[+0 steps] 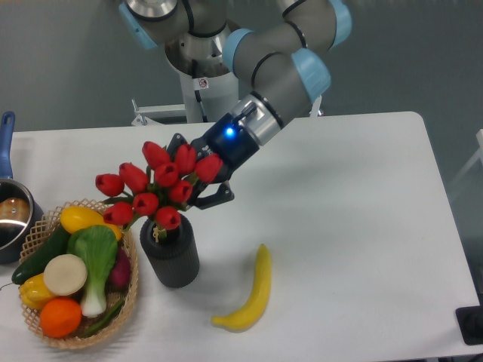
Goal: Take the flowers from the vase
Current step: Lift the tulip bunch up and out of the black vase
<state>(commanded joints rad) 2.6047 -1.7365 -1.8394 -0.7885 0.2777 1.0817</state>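
Observation:
The flowers (pixel 155 183), a bunch of red tulip buds, stand in the dark grey ribbed vase (pixel 172 260) at the front left of the white table. My gripper (pixel 195 175) reaches in from the upper right, right behind the buds. Its dark fingers (pixel 217 197) are spread apart on either side of the bunch's right part, so it looks open. The fingertips are hidden behind the buds, and I cannot tell whether they touch the stems. The flowers still sit in the vase.
A wicker basket (pixel 131 296) of vegetables and fruit stands just left of the vase. A steel pot (pixel 10 220) with a blue handle is at the left edge. A yellow banana (pixel 249 298) lies to the right of the vase.

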